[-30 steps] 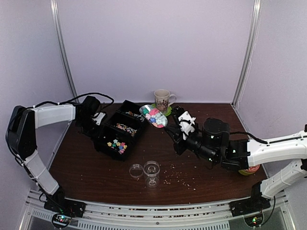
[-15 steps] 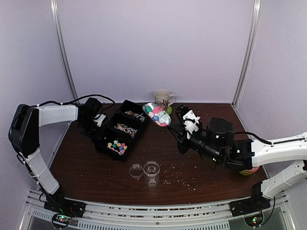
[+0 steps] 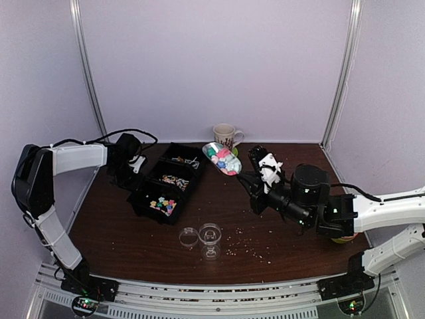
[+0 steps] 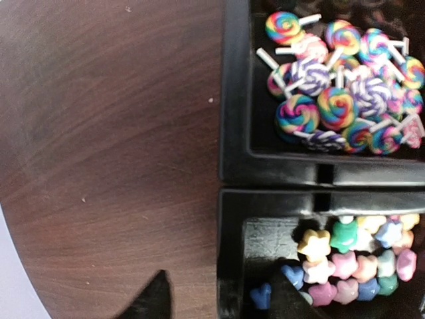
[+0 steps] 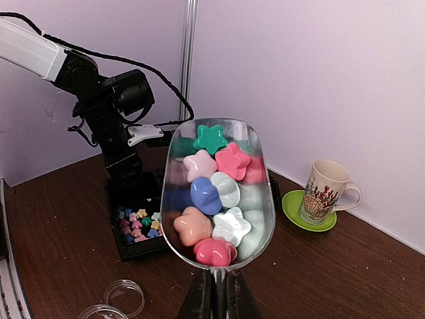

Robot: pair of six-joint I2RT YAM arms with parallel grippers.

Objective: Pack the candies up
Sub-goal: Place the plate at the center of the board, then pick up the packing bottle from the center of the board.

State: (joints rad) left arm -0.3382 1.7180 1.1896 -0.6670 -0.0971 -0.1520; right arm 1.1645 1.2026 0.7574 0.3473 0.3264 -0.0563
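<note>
Up close, the right gripper (image 5: 216,296) has its fingers pressed together on the thin handle of a clear scoop (image 5: 267,199), which it holds raised over the far middle of the table (image 3: 119,232). Heaped in the scoop are the candies (image 5: 206,195): plump, glossy star and flower shapes in pink, peach, white, blue and one green at the far tip. Just beyond the scoop, by the back wall, a patterned mug (image 5: 325,191) stands on a green saucer (image 5: 294,207).

Over on the left, the left gripper (image 4: 219,302) has its fingertips apart, one on either side of the outer wall of a black tray (image 4: 234,100) (neither visibly touches it). One tip is over bare wood, the other inside the nearest compartment among small pastel stars (image 4: 345,262) in yellow, pink, blue, green and white. The next compartment holds rainbow and purple swirl lollipops (image 4: 335,106) on short white sticks.

Near the front edge stand a clear cup (image 3: 210,236) and, just left of it, a round lid (image 3: 188,236), with pale crumbs (image 3: 249,246) scattered to their right
</note>
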